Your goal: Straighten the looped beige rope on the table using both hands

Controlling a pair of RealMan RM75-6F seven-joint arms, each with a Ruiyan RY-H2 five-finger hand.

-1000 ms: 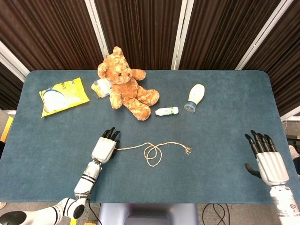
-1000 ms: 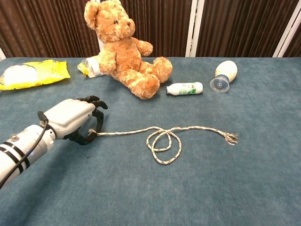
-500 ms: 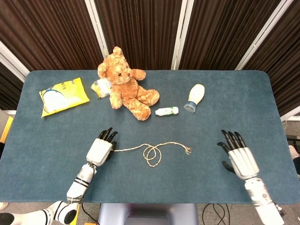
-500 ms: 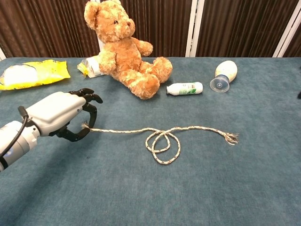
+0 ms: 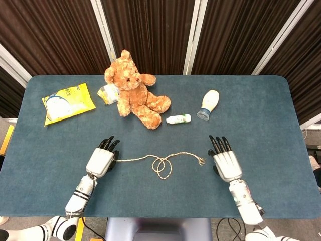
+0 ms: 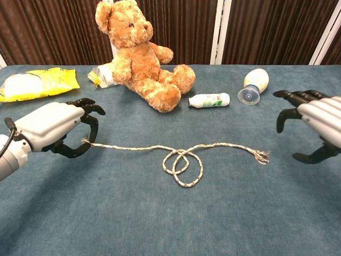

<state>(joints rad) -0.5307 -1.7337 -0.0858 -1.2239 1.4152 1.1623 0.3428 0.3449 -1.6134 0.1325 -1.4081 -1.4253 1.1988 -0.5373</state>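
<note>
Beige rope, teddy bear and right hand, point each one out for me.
beige rope (image 6: 183,160), chest view, on its loops.
teddy bear (image 5: 134,91), head view, on its belly.
right hand (image 5: 226,163), head view, on its back.

white-shelled left hand (image 6: 50,125) w/ black fingers (image 6: 88,106), black cable at wrist; right hand (image 6: 319,120) same, ribbed back; forearms white, black bands, prob. metal.

occluded: small packet (image 5: 107,93) upper left, partly behind teddy bear (image 5: 134,90) | cut off: right hand (image 6: 319,124) at chest view's right edge
</note>
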